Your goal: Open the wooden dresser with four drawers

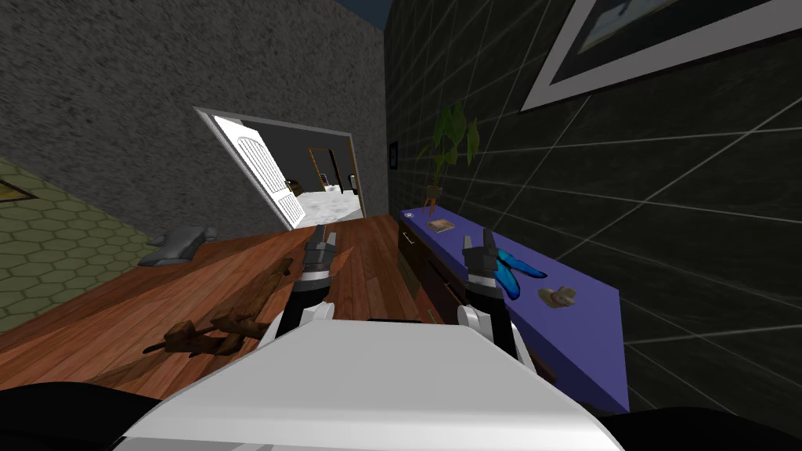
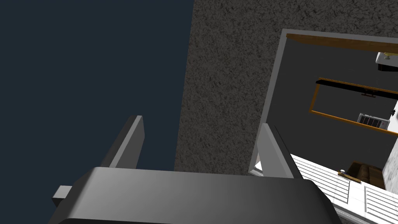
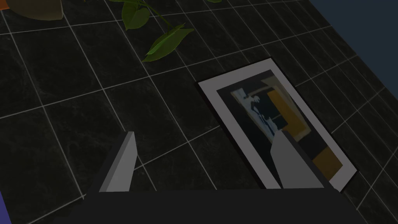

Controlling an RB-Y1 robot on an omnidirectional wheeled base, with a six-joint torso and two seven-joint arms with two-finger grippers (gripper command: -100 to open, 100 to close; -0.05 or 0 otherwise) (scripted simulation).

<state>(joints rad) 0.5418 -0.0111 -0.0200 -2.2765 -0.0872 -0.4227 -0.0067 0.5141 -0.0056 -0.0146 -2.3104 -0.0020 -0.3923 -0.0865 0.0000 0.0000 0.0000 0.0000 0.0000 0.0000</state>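
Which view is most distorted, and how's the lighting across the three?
Head view: most distorted, the wide lens rolls and splays the long purple-topped dresser and dark tiled wall together; the open doorway is the brightest patch. Left wrist view: dim, flat light on the open left gripper, no glare. Right wrist view: darkest, the open right gripper grey against that tiled wall.

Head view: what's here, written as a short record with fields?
Dresser: purple top, dark front, along the tiled wall on the robot's right
On top: potted plant, blue object, tan hat-like item
Left gripper: open, over the wood floor
Right gripper: open, empty, near the dresser's front edge
Door: white, standing open
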